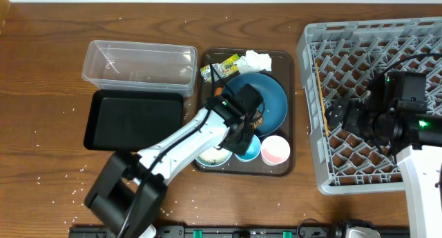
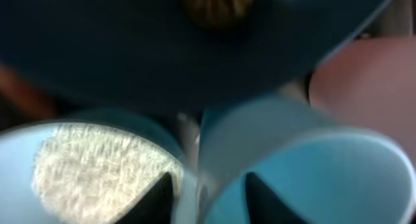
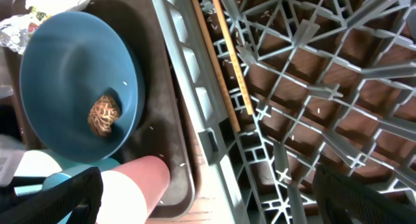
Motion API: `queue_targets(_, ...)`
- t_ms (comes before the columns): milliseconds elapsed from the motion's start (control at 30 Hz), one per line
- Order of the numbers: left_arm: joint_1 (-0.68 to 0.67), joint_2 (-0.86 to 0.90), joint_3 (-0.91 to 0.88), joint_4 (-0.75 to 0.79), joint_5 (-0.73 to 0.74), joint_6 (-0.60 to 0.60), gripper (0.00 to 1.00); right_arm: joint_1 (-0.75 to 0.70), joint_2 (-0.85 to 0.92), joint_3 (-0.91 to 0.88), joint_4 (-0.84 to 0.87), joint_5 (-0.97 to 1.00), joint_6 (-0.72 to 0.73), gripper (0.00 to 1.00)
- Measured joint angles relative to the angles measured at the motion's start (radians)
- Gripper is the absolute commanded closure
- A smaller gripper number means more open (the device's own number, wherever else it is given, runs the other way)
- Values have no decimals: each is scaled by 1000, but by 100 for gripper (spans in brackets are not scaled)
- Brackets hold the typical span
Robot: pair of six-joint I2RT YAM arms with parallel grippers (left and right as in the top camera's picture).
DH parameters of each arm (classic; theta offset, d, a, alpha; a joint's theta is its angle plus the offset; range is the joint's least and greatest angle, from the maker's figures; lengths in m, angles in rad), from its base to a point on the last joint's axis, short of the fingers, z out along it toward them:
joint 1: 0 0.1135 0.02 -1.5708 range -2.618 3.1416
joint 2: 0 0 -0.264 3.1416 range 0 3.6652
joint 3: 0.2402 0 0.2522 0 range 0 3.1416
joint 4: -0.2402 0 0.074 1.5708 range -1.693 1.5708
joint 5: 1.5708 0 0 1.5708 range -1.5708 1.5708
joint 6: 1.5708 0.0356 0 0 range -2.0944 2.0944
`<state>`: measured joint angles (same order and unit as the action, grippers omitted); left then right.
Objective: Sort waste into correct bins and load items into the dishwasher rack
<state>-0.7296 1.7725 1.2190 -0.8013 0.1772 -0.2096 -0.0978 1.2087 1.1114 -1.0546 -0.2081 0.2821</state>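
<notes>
— While the left wrist view is up, where is the left gripper [image 2: 209, 197]?
— I have it low over the light blue cup [image 2: 312, 178], astride the cup's wall. One finger is inside the cup, the other outside it on the side of the white bowl [image 2: 19, 152]. That bowl sits just left of the hand and holds white rice grains [image 2: 97, 162].
— Clamped?
— Not yet. The fingers stand close with the wall between them, but the pads are still closing on it.
— What lies ahead of the hand?
— The dark blue plate [image 2: 130, 49], just beyond the fingertips, with the small brown food lump [image 2: 218, 6] on it. The pink cup [image 2: 364, 74] is ahead and to the right.
— And the right gripper [image 3: 214, 201]?
— Its fingers are wide apart with nothing between them. It hangs over the wall of the dishwasher rack [image 3: 185, 55], and two orange sticks lie inside just ahead, along that wall.
— The rest?
— From overhead, the clear tub [image 1: 93, 62] and black tray [image 1: 135, 119] sit well off to the left hand's left. The crumpled tissue [image 1: 257, 58] and printed wrapper [image 1: 221, 67] lie beyond the plate on the brown serving tray [image 1: 290, 114].
</notes>
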Motion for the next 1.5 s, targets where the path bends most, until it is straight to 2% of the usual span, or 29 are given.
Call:
queue_targets(33, 0, 6, 0, 7, -1, 0, 94, 0, 0, 0, -1, 0, 0, 1)
queue_targets(167, 0, 8, 0, 4, -3, 0, 94, 0, 0, 0, -11, 0, 0, 1)
queue_targets(300, 17, -10, 14, -79, -1, 0, 94, 0, 0, 0, -15, 0, 0, 1)
queue_targets(433, 68, -100, 41, -128, 3, 0, 94, 0, 0, 0, -14, -10, -11, 2)
queue_targets(533, 130, -206, 50, -131, 26, 0, 94, -1, 0, 0, 1, -101, -83, 8)
queue_targets(633, 218, -306, 53, -81, 142, 16, 94, -1, 0, 0, 20, -264, -176, 13)
queue_targets(733, 304, -365, 58, -5, 319, 32, 94, -1, 0, 0, 50, -533, -296, 20)
queue_targets(867, 396, -389, 61, 94, 585, 38, 94, 5, 0, 0, 111, -899, -428, 20)
queue_targets(1000, 415, -387, 61, 166, 804, 24, 94, 45, 0, 1, 192, -1102, -487, 21)
queue_targets(1167, 414, -387, 61, 193, 991, 13, 94, 133, 0, 1, 288, -1194, -512, 23)
queue_targets(1333, 406, -387, 61, 201, 1081, 2, 94, 217, 0, 1, 434, -1164, -462, 26)
queue_targets(1367, 404, -387, 61, 206, 1089, 0, 94, 233, 0, 1, 462, -1155, -445, 28)
queue_targets(1467, 396, -387, 61, 222, 1099, 0, 94, 293, 0, 2, 537, -1117, -383, 46)
queue_targets(1500, 400, -387, 61, 224, 1101, 0, 94, 302, -2, 3, 549, -1104, -371, 48)
